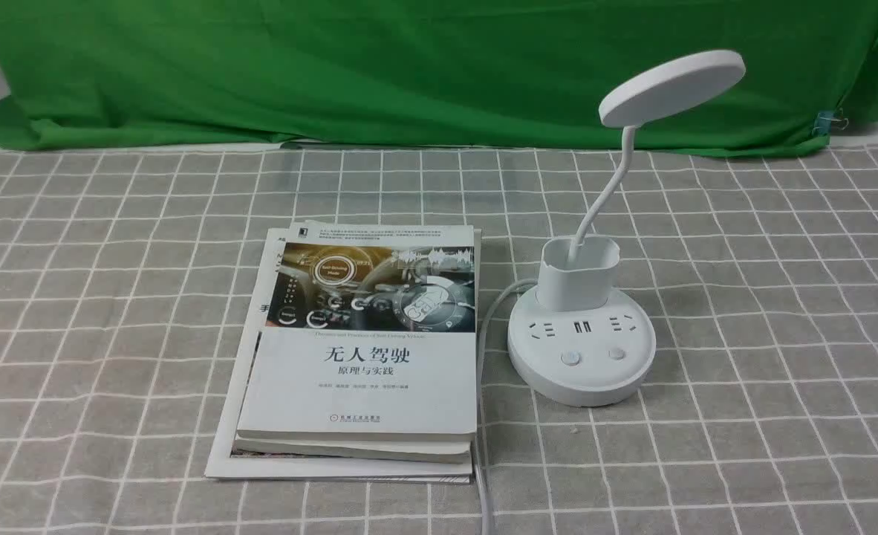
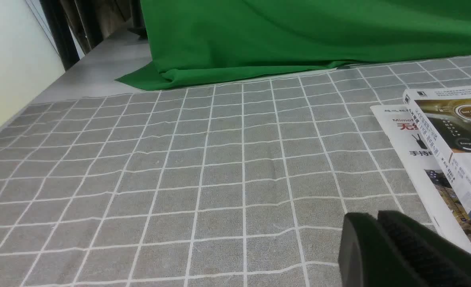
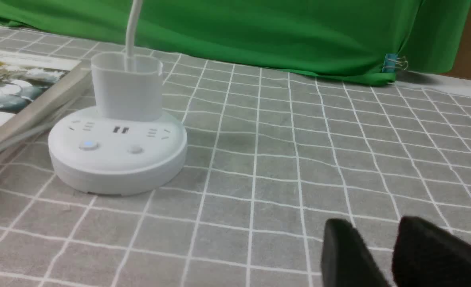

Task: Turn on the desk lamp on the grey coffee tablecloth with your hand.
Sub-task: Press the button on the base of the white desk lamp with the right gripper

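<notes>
In the right wrist view, nearest, the two black right fingers (image 3: 343,251) hang low over the grey coffee tablecloth (image 3: 259,179). They are slightly parted, with cloth showing between them, and grasp nothing. Farther on stands the white desk lamp (image 3: 118,155), well apart from these fingers, with only bare cloth between.

Only this view shows a faint blue glow on one base button (image 3: 88,144). The front view shows neither arm, but it alone shows the lamp's disc head (image 1: 671,88) (tilted on its curved neck).

In the left wrist view the left fingers (image 2: 359,243) are clenched together on nothing, above the cloth near a stack of books (image 1: 365,371). The lamp is outside that view.

From the front, the lamp sits right of the books. Its white cord (image 1: 487,327) runs between the two towards the near edge. Behind hangs a green cloth (image 1: 335,67) with a blue binder clip (image 3: 393,63) at its corner, and bare counter (image 2: 96,67) lies beyond.
</notes>
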Motion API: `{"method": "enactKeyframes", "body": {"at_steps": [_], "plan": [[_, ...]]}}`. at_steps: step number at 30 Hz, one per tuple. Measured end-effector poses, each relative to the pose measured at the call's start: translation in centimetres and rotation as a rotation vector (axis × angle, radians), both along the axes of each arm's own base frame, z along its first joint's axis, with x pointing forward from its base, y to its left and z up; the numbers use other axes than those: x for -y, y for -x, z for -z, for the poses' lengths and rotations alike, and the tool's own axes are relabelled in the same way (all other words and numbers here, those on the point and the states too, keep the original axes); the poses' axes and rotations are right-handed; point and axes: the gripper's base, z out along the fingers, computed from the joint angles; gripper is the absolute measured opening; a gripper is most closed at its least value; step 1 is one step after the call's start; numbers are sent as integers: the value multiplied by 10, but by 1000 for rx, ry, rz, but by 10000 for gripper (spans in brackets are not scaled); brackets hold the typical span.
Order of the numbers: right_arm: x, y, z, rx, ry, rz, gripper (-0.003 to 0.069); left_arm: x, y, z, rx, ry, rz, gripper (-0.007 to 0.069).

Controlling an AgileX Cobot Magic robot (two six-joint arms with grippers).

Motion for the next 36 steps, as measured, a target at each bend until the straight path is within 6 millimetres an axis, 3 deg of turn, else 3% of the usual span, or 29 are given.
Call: {"method": "enactKeyframes", "body": {"at_steps": [32,34,36], "plan": [[1,-1,-5,53,25,4,242,0,0,0,0,1,0,19],[1,-1,-6,68,15,7,242,0,0,0,0,1,0,19],[1,-1,-8,78,-132,26,242,0,0,0,0,1,0,19]]}}
